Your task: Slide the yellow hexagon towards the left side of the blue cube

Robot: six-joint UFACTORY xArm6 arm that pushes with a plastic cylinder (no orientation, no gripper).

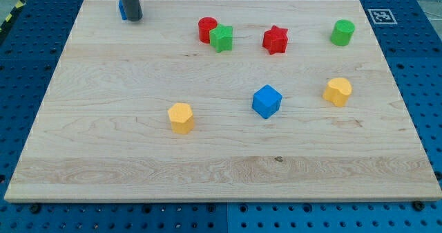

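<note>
Sitting near the desk's [103,184] top-left corner, my tip [132,19] has the yellow hexagon [181,117] well below-right, the blue cube [266,101] further right; no claw exists to judge.

- The rod [129,1] enters from the view's top edge, near the upper left corner.
- The rod is dark grey and stands nearly upright.
- My tip [132,19] rests at the tabletop [207,171] surface, near its far left corner.
</note>
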